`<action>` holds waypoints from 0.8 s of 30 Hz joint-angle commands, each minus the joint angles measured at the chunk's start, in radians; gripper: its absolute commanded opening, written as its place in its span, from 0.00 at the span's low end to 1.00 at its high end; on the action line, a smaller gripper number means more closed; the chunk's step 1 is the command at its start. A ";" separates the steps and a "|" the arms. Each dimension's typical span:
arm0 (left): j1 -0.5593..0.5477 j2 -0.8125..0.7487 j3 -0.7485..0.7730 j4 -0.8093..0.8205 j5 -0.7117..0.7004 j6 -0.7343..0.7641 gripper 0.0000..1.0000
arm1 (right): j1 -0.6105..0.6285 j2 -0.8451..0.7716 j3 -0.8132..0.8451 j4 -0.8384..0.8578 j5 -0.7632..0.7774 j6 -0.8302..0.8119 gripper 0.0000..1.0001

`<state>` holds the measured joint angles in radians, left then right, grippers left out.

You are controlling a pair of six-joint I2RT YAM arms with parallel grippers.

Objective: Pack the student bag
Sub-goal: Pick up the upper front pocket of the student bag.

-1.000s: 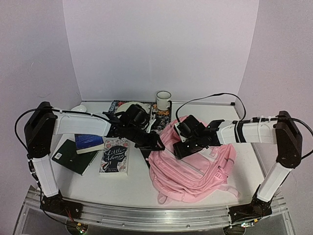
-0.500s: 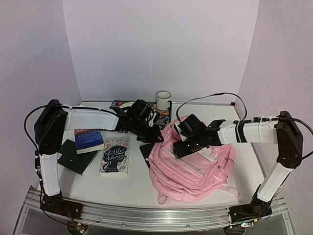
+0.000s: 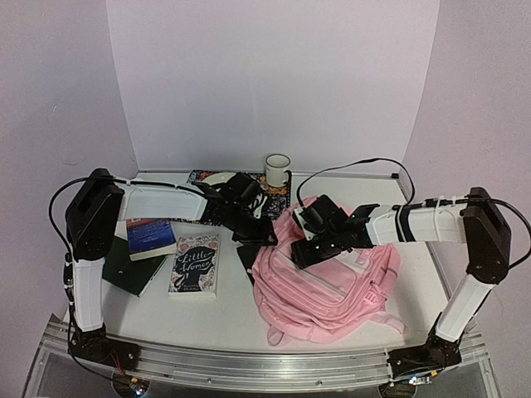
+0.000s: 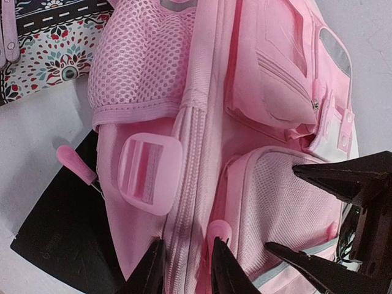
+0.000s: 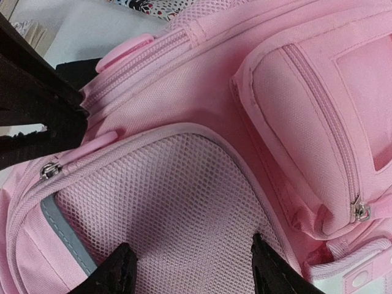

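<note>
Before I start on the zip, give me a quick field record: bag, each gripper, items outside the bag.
bag: pink student bag lying on the table, right of centre
left gripper: jaws narrow, astride the zip seam beside a pink zip pull; grip unclear
right gripper: open, over the mesh pocket
outside bag: Little Women book, blue book, green notebook, mug
</note>
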<state>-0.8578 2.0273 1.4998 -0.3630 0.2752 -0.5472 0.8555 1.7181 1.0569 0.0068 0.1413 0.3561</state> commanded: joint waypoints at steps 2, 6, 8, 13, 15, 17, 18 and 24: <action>-0.005 -0.059 0.043 -0.005 -0.016 0.029 0.27 | -0.004 0.022 -0.008 0.014 0.000 0.015 0.64; -0.012 -0.046 0.051 -0.005 -0.003 0.035 0.26 | -0.003 0.018 -0.014 0.019 0.005 0.020 0.64; -0.018 -0.046 0.057 -0.005 -0.001 0.038 0.26 | -0.003 0.018 -0.015 0.019 0.006 0.021 0.64; -0.021 -0.054 0.062 -0.005 -0.015 0.047 0.25 | -0.003 0.021 -0.018 0.022 0.003 0.024 0.64; -0.021 -0.067 0.057 -0.005 -0.033 0.049 0.26 | -0.003 0.022 -0.020 0.024 0.001 0.025 0.64; -0.022 -0.069 0.060 -0.004 -0.041 0.055 0.26 | -0.004 0.021 -0.023 0.025 0.001 0.027 0.64; -0.021 -0.066 0.063 -0.005 -0.040 0.057 0.26 | -0.004 0.022 -0.024 0.026 0.002 0.027 0.64; -0.022 -0.067 0.061 -0.005 -0.033 0.056 0.26 | -0.003 0.020 -0.026 0.028 0.003 0.029 0.64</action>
<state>-0.8722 2.0247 1.5124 -0.3702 0.2503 -0.5128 0.8557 1.7229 1.0495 0.0436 0.1417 0.3715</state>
